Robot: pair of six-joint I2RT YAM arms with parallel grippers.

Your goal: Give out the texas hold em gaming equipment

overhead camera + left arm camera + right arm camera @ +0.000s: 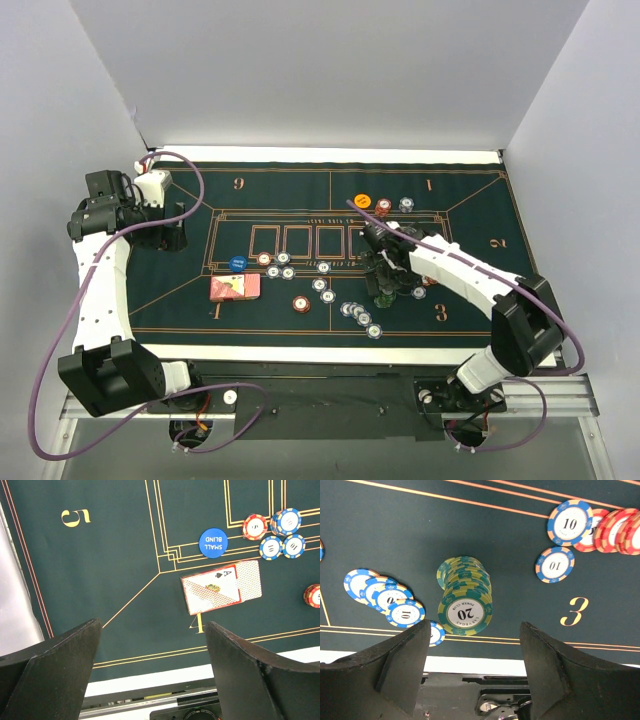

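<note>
A tall stack of green and yellow "20" poker chips (465,605) stands on the felt beside the number 3, leaning slightly. My right gripper (475,645) hovers open over it, and the stack stands free just beyond the fingertips, also seen from above (385,297). Fanned blue "10" chips (385,597) lie left of the stack. More blue chips (570,524) and red chips (620,527) lie at the upper right. My left gripper (155,650) is wide open and empty over the mat near the number 4. Ahead of it lie red-backed playing cards (222,586) with an ace face up and a blue "small blind" disc (213,543).
The dark green felt mat (180,300) covers the table, with white walls on three sides. An orange disc (362,200) and two chips (383,206) sit at the far middle. Loose chips (283,262) and a small stack of red chips (301,303) lie mid-mat. The left arm (100,270) stands along the mat's left edge.
</note>
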